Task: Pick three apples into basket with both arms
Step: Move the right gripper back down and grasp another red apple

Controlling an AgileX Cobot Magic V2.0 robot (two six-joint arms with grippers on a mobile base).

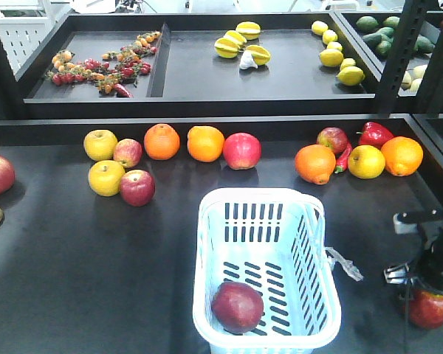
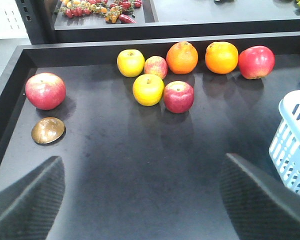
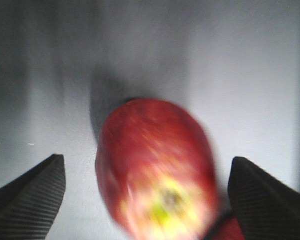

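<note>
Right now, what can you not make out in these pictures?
Right wrist view: apple blurred; contact with the fingers unclear.
Front view: right gripper cut by the right edge, partly covering that apple.
Left wrist view: basket cut by the edge; its inside hidden.

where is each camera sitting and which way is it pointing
Front view: high at the near side, facing forward and down over the table, basket and fruit row; only the right gripper shows, lower right.
Left wrist view: low over the table's left side, facing forward past the open left gripper toward the fruit row.
Right wrist view: facing down, blurred, at a red apple between open jaws.
Shared: front and left wrist views both show basket and fruit row.
</note>
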